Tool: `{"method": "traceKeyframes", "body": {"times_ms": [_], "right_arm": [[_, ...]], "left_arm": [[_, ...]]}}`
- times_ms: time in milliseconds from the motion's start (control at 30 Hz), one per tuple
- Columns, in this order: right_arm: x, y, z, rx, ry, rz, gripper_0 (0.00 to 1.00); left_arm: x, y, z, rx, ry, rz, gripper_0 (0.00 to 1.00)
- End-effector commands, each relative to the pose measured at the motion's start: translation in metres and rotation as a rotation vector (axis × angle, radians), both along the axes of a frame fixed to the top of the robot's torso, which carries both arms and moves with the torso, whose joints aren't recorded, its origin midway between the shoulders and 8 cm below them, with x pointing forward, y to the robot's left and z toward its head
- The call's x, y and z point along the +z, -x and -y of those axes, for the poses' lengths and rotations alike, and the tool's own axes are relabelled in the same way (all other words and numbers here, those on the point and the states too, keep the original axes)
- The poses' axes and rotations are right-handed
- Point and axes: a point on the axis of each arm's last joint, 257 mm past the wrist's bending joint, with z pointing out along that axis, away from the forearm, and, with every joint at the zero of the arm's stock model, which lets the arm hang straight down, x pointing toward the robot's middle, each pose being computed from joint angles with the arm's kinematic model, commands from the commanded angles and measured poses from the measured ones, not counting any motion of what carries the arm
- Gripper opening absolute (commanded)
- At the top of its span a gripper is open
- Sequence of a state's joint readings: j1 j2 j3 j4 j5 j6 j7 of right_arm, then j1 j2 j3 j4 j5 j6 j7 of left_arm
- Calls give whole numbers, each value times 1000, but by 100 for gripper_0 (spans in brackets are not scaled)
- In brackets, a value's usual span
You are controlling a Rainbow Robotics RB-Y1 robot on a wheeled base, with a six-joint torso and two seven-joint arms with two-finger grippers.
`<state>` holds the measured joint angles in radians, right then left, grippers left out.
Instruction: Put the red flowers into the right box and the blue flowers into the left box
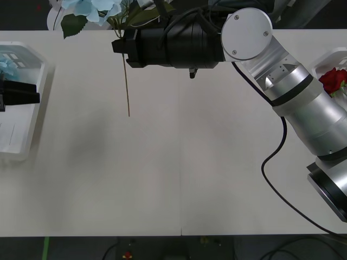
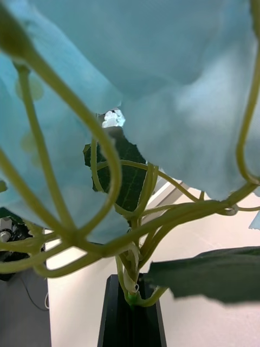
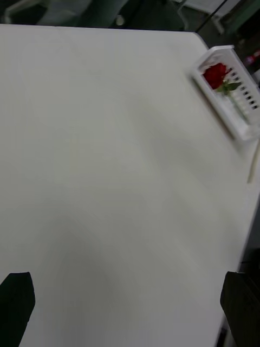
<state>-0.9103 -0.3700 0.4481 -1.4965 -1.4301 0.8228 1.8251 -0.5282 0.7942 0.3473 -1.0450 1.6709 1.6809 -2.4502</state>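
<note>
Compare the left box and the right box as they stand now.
The left box holds a pale blue flower; the right box holds a red rose. The left gripper hangs over the left box; the right arm crosses in front of the right box. Both are white trays.

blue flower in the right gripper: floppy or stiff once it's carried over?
Likely top-heavy: the blue flower has a broad petal cluster over a thin stem, so it may swing. The stem hangs straight below the right gripper, suggesting some stiffness. Probably light; the pinch holds just under the branching.
</note>
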Motion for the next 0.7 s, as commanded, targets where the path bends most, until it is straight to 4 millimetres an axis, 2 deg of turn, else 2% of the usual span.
{"method": "traceKeyframes", "body": {"times_ms": [33,100,233,433,700], "right_arm": [[31,17,-24,57,-9,98,0],[30,17,-25,57,-8,96,0],[29,17,-25,58,-7,96,0],[29,18,-26,60,-9,95,0],[30,18,-26,60,-10,96,0]], "left_arm": [[-7,23,12,-83,60,-70,100],[-10,25,31,-116,101,-87,100],[-11,23,56,-140,159,-94,100],[1,11,120,-205,270,-107,100],[10,-2,180,-243,348,-115,100]]}}
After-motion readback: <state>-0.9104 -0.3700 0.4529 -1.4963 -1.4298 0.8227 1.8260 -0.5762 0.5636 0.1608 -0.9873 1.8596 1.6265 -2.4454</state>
